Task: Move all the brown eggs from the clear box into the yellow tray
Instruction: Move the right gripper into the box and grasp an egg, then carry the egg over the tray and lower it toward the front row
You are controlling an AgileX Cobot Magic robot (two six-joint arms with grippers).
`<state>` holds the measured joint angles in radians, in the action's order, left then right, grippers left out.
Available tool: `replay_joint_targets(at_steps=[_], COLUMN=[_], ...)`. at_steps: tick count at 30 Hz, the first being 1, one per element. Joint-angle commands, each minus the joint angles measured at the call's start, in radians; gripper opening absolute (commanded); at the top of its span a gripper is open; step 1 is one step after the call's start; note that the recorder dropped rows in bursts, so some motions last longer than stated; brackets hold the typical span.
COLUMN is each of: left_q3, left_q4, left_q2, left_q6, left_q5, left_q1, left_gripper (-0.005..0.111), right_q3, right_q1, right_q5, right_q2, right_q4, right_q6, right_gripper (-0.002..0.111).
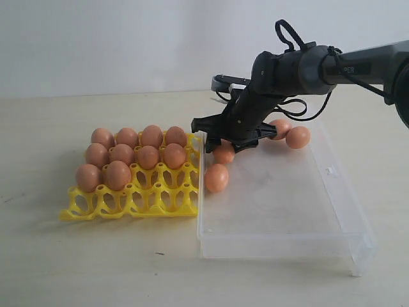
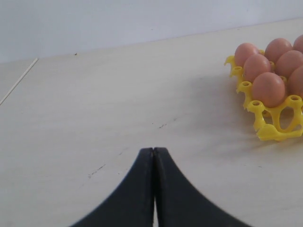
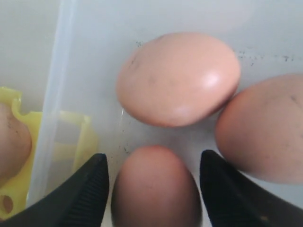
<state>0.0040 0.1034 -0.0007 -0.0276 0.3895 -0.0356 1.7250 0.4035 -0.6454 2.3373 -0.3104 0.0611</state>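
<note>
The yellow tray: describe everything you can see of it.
The yellow tray is bright plastic, an openwork lattice of cups with blunt posts. It lies flat on the pale table beside the clear box, one edge close against the box wall. Ten brown eggs fill the two far rows and two cups of the third. The nearest row stands empty.

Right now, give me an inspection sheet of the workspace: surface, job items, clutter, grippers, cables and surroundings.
Surface: pale tabletop, a few small dark marks.
Job's things: bright yellow lattice egg tray holds ten smooth brown eggs; shallow clear plastic box beside it holds at least four more.
Clutter: nothing seen.
Grippers: right gripper open, straddling one egg in the box; left gripper shut, empty, over bare table.
Cables: black loops on the right arm.
Surroundings: plain white wall.
</note>
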Motion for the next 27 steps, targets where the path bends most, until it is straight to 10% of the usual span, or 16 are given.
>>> replay_joint_targets(at_steps=[1,5,9,27], left_q3=[-0.004,-0.004,-0.004,-0.004], left_q4=[-0.002,-0.002,-0.002,-0.002], left_q2=[0.001,0.001,0.001,0.001], left_q6=[0.005,0.005,0.005,0.005], left_q5=[-0.009,-0.009,-0.009,-0.009], left_q1=[0.006,0.006,0.006,0.006], left_gripper=[0.0,0.0,0.0,0.0], right_q3=[0.007,0.007,0.007,0.007], right_q1=[0.002,0.002,0.002,0.02], right_q5=[0.047,0.06,0.021,-0.038], right_q2=[0.014,0.014,0.014,-0.216], right_q4=[-0.005,-0.005,-0.012,-0.054], right_q6=[-0.015,-0.046,-0.091,-0.297], right_gripper=[0.053,0.041,0.0,0.0])
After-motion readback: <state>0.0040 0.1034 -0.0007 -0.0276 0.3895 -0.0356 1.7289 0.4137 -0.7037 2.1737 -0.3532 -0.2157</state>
